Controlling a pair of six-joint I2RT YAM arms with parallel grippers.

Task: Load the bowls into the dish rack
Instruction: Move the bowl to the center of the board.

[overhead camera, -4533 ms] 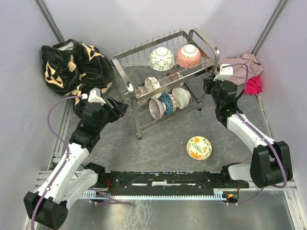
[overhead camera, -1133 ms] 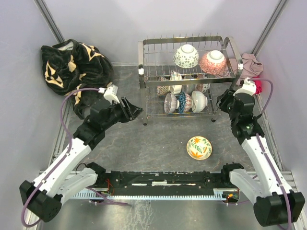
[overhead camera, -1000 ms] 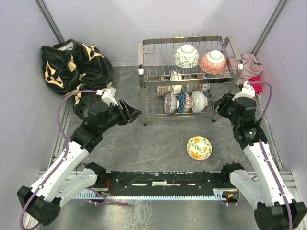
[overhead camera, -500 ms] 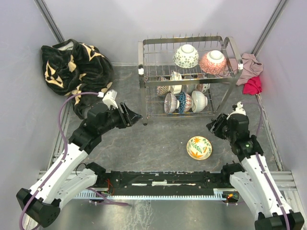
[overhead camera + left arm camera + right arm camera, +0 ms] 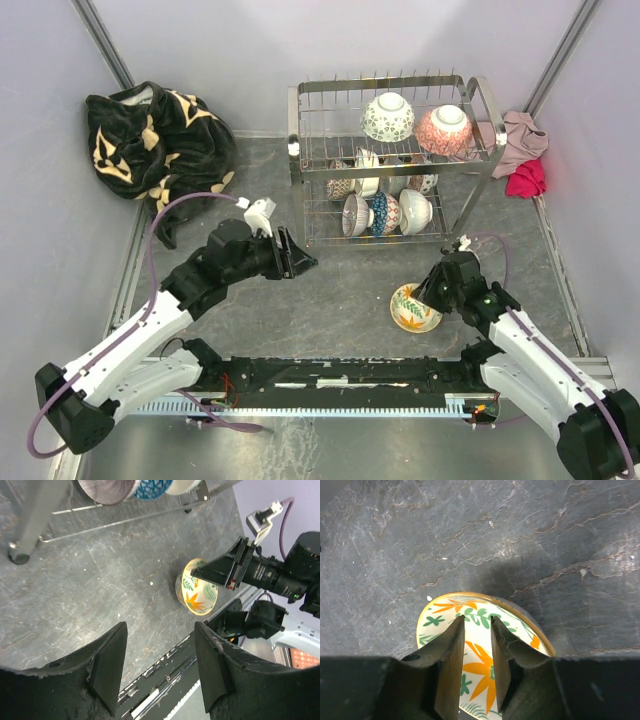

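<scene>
A yellow-rimmed bowl with orange and green leaves (image 5: 410, 310) sits upright on the dark table, in front of the dish rack (image 5: 296, 120). My right gripper (image 5: 433, 290) hangs just over the bowl's right part. In the right wrist view its jaws stand narrowly open over the bowl's inside (image 5: 440, 622), with nothing between them (image 5: 477, 617). My left gripper (image 5: 303, 262) is open and empty, above the table left of the bowl (image 5: 199, 587). The rack holds a white-green bowl (image 5: 388, 115) and a pink bowl (image 5: 444, 128) on top, and several bowls (image 5: 385, 212) below.
A black and tan blanket (image 5: 150, 140) lies at the back left. Pink and red cloths (image 5: 522, 150) lie right of the rack. A black rail (image 5: 340, 375) runs along the near edge. The rack's foot (image 5: 19, 556) shows in the left wrist view.
The rack went from skewed to square. My right gripper swung from the rack's right end down to the leaf bowl. My left gripper moved right and a little nearer.
</scene>
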